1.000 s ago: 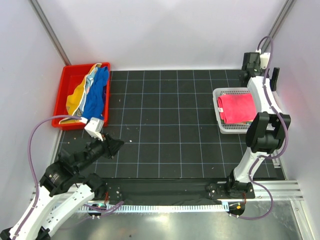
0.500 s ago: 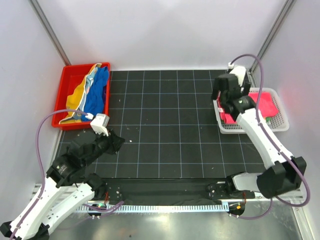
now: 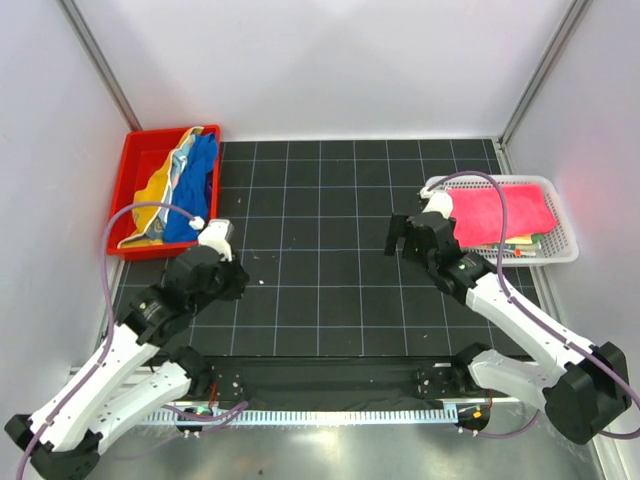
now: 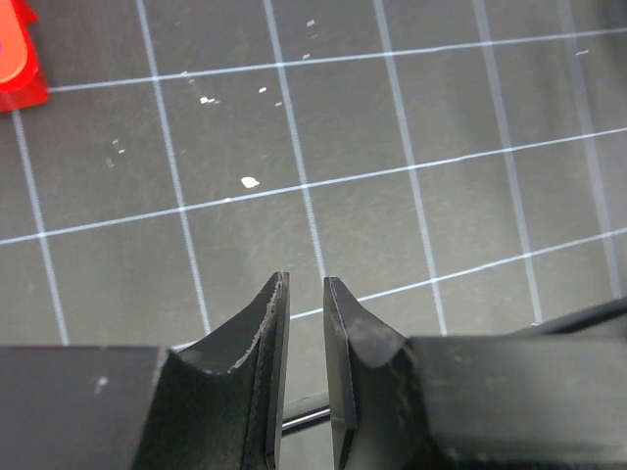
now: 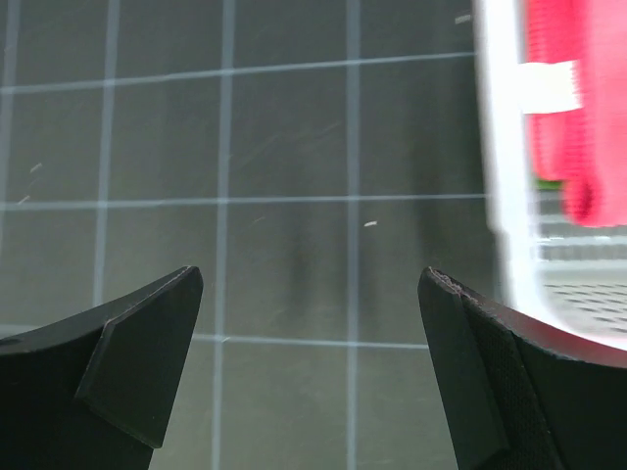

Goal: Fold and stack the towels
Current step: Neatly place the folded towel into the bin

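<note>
A blue towel (image 3: 198,186), a yellow one (image 3: 150,200) and a white printed one (image 3: 181,160) lie bunched in the red bin (image 3: 137,160) at the back left. A folded pink-red towel (image 3: 495,214) lies in the white mesh basket (image 3: 560,252) at the right, with a green edge (image 3: 527,241) under it. It also shows in the right wrist view (image 5: 573,117). My left gripper (image 3: 236,281) (image 4: 304,282) hangs over bare mat near the bin, its jaws almost together and empty. My right gripper (image 3: 397,236) (image 5: 312,276) is open and empty over the mat, left of the basket.
The black gridded mat (image 3: 330,280) covers the table. A corner of the red bin (image 4: 18,59) shows at the left wrist view's top left. The basket rim (image 5: 498,147) stands at the right of the right wrist view. White crumbs (image 4: 250,181) dot the mat.
My right arm has swung away from the basket, down and left over the mat, leaving the pink-red towel in it. My left gripper has shifted slightly right and forward.
</note>
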Tool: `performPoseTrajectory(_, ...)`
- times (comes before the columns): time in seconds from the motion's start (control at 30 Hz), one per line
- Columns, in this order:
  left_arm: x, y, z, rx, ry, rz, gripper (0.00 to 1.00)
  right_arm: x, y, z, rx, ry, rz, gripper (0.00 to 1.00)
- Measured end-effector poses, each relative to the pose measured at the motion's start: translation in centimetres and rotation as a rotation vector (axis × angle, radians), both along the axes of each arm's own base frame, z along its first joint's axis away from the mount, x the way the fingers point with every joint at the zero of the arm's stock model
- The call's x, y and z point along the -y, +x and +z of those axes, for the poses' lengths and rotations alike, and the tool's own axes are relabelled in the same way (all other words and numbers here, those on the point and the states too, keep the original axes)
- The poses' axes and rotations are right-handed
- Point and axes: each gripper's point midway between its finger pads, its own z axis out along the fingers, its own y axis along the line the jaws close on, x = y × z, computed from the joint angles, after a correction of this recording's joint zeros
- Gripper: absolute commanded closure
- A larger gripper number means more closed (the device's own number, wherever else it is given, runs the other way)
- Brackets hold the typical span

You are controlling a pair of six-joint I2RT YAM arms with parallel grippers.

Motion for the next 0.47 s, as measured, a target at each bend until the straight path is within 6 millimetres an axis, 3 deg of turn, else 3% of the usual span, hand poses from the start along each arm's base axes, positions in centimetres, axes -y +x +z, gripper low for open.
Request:
performPoseTrajectory(0.17, -0.3, 1.0, -0.4, -0.020, 0.069, 0.017, 0.75, -2.4, -0.4, -0.4, -0.016, 0.048, 0.065, 0.00)
performPoseTrajectory(0.47, -1.3, 1.1, 0.9, 0.049, 0.077, 0.042, 0.73, -2.3, -0.4, 0.3, 0.007, 0.068, 0.052, 0.00)
